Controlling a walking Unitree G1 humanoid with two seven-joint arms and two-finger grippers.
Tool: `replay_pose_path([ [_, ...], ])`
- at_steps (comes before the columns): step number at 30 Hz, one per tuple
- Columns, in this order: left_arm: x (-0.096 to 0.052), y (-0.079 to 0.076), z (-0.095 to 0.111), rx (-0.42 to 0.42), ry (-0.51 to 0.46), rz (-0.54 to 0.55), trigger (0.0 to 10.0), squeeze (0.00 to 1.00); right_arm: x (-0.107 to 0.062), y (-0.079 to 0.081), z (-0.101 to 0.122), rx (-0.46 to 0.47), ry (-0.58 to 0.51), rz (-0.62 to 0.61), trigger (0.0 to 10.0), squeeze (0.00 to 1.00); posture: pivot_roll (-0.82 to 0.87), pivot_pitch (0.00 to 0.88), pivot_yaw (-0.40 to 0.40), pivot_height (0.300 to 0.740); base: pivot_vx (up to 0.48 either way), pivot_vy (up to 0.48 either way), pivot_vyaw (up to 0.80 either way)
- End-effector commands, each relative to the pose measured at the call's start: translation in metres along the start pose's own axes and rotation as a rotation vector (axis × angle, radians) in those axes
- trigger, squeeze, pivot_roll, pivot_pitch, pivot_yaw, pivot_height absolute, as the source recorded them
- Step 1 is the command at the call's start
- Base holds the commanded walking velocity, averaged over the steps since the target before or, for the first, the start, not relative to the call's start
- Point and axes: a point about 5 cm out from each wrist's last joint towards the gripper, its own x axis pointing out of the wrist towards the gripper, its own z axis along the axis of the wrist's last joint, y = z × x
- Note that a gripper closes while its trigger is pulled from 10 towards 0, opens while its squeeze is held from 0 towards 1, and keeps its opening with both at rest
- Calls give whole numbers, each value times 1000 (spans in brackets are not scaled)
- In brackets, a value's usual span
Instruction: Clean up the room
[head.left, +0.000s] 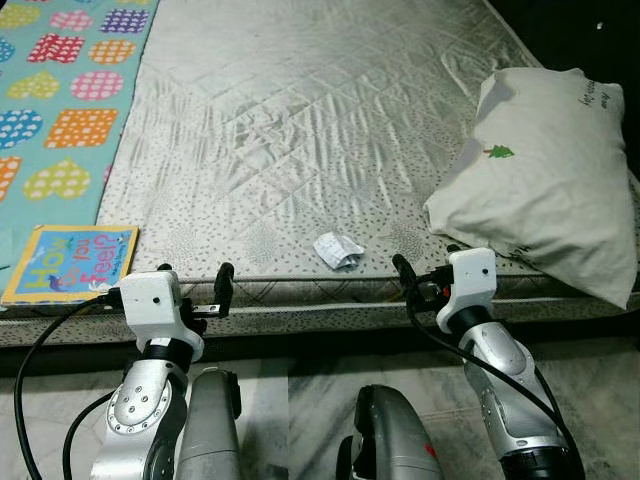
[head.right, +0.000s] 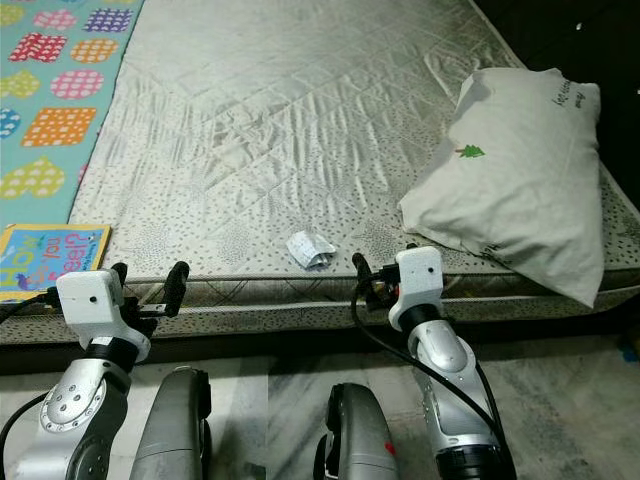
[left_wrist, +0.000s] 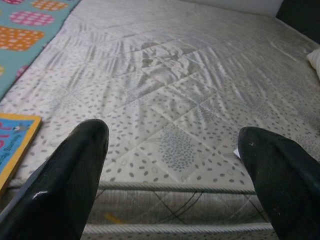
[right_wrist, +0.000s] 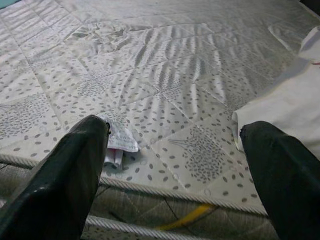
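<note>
A crumpled white paper scrap (head.left: 338, 250) lies on the grey quilted mattress (head.left: 300, 120), close to its near edge. My right gripper (head.left: 425, 266) hovers open at that edge, just right of the scrap. In the right wrist view the scrap (right_wrist: 117, 142) lies by one black finger (right_wrist: 75, 165), with nothing between the fingers. My left gripper (head.left: 195, 275) is open and empty at the mattress edge further left. A colourful children's book (head.left: 70, 262) lies flat at the mattress's near left corner, beside the left gripper.
A white pillow (head.left: 545, 175) with a small green tree print rests on the mattress's right side, overhanging the near edge. A turquoise play mat (head.left: 60, 100) with coloured hearts lies to the left. Marble floor (head.left: 600, 380) runs along the near side, and my knees (head.left: 215, 420) stand close to the mattress.
</note>
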Motion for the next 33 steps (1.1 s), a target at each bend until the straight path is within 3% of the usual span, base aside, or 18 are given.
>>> replay_pose_path([
  [1, -1, 0, -1, 5, 3, -8, 10000, 0, -2, -6, -2, -9, 7, -15, 10000, 0, 21, 224, -92, 610, 270, 0, 0],
  [33, -8, -2, -4, 31, 24, -19, 10000, 0, 4, 1, -4, -33, -3, 26, 10000, 0, 59, 213, -102, 610, 271, 0, 57],
])
